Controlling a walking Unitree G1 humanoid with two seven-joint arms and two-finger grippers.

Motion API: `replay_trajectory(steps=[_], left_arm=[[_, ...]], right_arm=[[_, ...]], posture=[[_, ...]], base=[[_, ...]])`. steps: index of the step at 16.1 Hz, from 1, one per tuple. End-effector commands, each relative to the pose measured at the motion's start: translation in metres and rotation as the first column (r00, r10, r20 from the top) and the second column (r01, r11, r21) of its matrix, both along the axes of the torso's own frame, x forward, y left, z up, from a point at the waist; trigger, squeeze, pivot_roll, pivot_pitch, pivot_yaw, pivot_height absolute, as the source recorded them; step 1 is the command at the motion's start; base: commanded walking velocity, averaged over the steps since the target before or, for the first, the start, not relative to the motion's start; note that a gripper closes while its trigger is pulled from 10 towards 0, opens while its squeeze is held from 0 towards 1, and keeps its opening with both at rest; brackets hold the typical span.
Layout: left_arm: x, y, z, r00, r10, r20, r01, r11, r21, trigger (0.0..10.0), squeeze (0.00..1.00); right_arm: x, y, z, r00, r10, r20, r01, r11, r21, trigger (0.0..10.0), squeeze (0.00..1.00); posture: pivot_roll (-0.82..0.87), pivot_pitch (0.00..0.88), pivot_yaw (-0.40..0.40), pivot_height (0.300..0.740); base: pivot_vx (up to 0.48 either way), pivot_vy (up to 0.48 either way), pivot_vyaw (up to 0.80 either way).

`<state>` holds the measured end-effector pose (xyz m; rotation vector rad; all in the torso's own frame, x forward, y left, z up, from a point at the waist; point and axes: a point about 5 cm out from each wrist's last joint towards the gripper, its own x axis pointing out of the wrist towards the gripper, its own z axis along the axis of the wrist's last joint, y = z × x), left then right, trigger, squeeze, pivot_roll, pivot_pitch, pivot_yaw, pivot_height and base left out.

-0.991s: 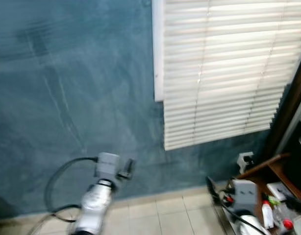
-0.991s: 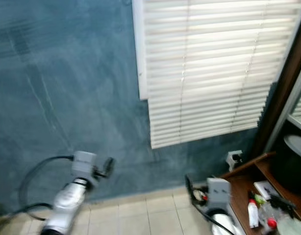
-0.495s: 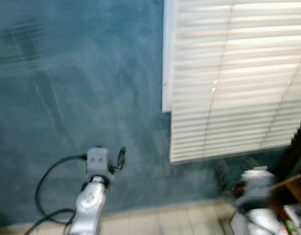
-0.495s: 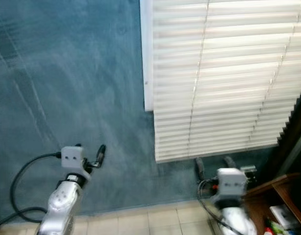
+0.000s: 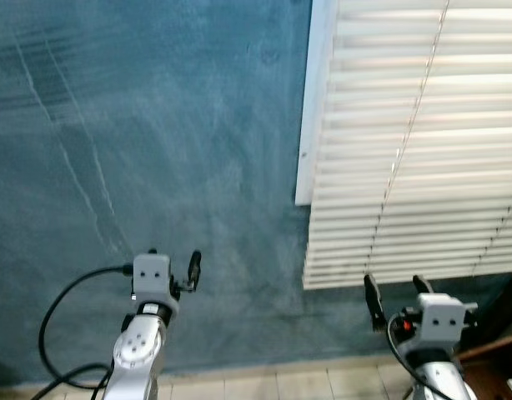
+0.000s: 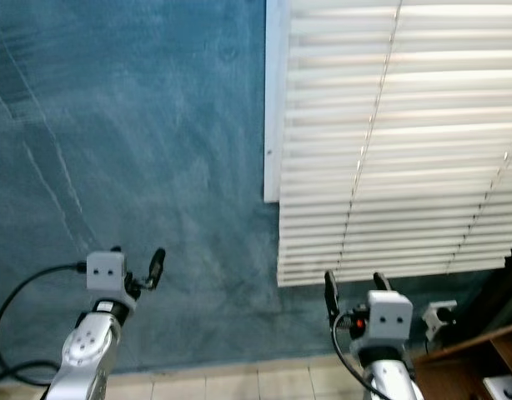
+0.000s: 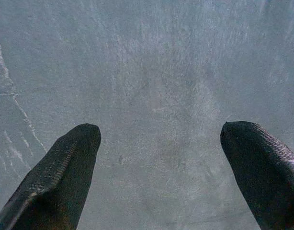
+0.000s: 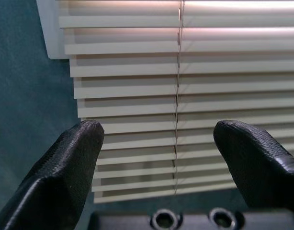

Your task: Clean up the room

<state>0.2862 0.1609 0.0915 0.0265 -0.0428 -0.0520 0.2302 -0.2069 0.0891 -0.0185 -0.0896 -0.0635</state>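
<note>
View has swung left since a second ago: the brown shelf unit with its bottles has slid almost out, leaving a sliver of wooden shelf (image 6: pixel 481 354) at the lower right corner; camera turn, not things moving. Now facing a blue-green wall (image 5: pixel 156 167) with a white window blind (image 5: pixel 423 150) on the right and a strip of tiled floor (image 6: pixel 239 385) along the bottom edge. Left end effector (image 5: pixel 192 271) raised in front of the bare wall, fingers (image 7: pixel 56 177) spread apart, grasping nothing. Right end effector (image 6: pixel 354 293) raised below the blind's lower edge, fingers (image 8: pixel 65 177) also spread, empty; a white wall socket (image 6: pixel 439 317) sits just beside it. No clutter or item to tidy is visible here, so where the task's thing is cannot be told, nor its weight, stiffness or grip spot. Judgement: robot is mid-turn or walking between spots; stage of cleanup not settled by this view. Blind slats look thin and bendable, so keep the right fingers off them.
</note>
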Motion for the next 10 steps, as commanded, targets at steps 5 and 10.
replay_trajectory(steps=[5, 10], left_arm=[[-0.0038, -0.0059, 0.0073, 1.000, -0.022, 0.003, 0.022, 1.000, 0.014, 10.0, 0.00], [-0.0036, -0.0084, 0.0033, 0.998, -0.035, -0.043, 0.036, 0.999, 0.016, 10.0, 0.00]], right_arm=[[0.0000, 0.0010, 0.0030, 1.000, 0.015, -0.010, -0.015, 1.000, 0.027, 10.0, 0.00], [0.0018, 0.0039, -0.0028, 0.997, 0.053, -0.062, -0.050, 0.998, 0.049, 10.0, 0.00]], posture=[[-0.13, 0.000, 0.019, 0.740], [-0.12, 0.000, 0.016, 0.740]], base=[[0.000, 0.000, 0.00], [0.000, 0.000, 0.00]])
